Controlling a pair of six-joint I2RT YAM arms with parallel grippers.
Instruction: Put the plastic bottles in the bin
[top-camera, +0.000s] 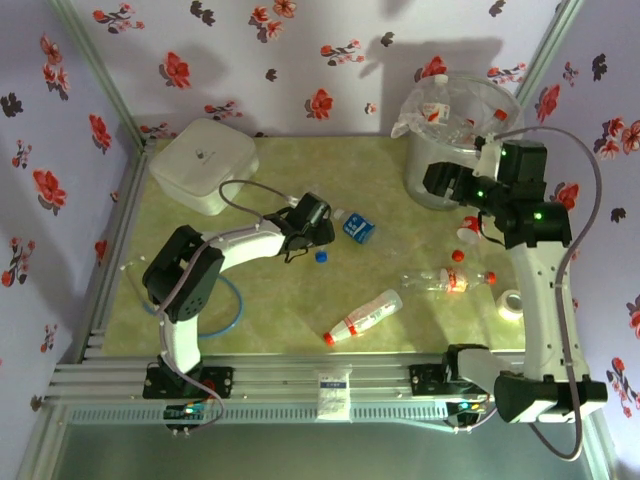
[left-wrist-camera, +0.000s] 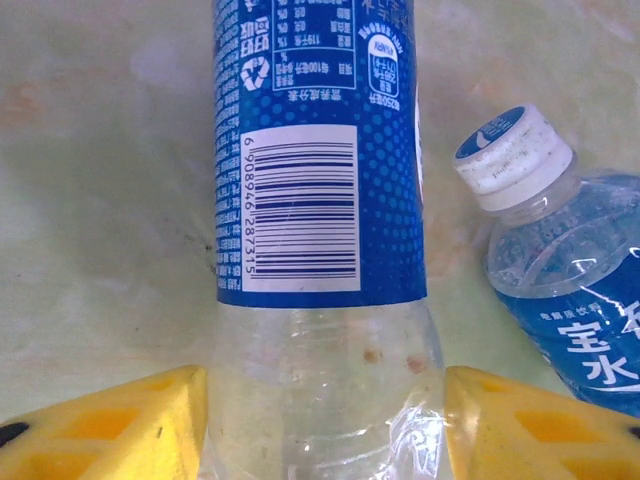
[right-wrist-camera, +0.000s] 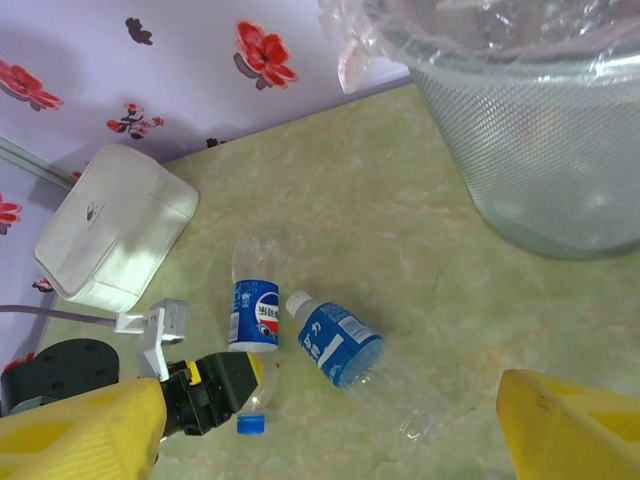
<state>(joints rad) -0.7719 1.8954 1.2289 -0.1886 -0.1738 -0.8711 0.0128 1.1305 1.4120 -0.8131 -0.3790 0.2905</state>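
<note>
a few bottles (top-camera: 437, 110) are already in the bin (top-camera: 462, 92), at least four more lie out on the table (top-camera: 250, 310), my left gripper (left-wrist-camera: 325, 400) is closing on the blue-label bottle (left-wrist-camera: 315, 150) there, and my right gripper (right-wrist-camera: 325, 400) hangs wide open and empty by the bin

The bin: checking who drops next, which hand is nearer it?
Right. The right hand hovers just beside the bin; the left hand is across the table, closing on a blue-label bottle.
</note>
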